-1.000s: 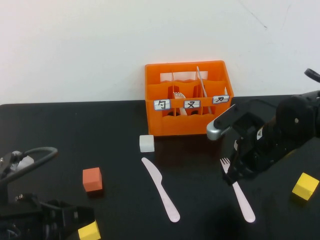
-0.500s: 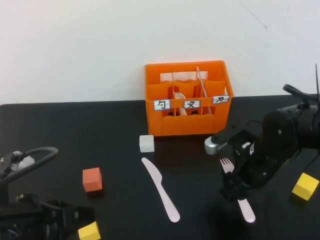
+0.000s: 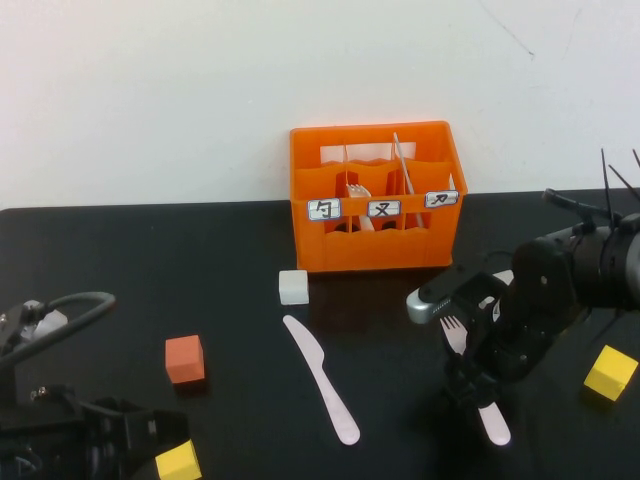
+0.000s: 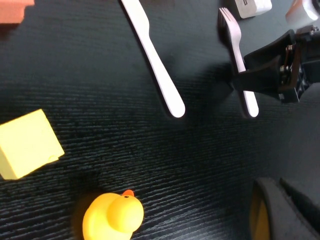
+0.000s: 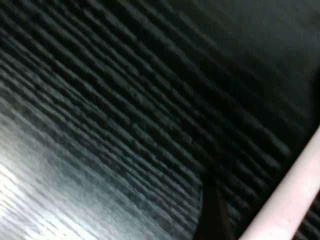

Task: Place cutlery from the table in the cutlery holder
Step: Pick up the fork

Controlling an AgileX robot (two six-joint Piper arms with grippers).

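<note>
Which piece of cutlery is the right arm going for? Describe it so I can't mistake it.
From the orange crate, look toward the table's near right: the right hand, open, is down over a pale fork. Its tines set it apart from the knife lying alone nearer the middle.

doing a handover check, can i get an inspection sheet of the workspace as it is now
surface: black table, glossy.
job's things: knife and fork flat on table; orange cutlery holder at the back.
clutter: white cube, orange cube, two yellow cubes, yellow duck.
grippers: right pincer open, down over the fork handle; left pincer shut, parked near left.
cables: grey cable by left arm.
surroundings: white wall.
</note>
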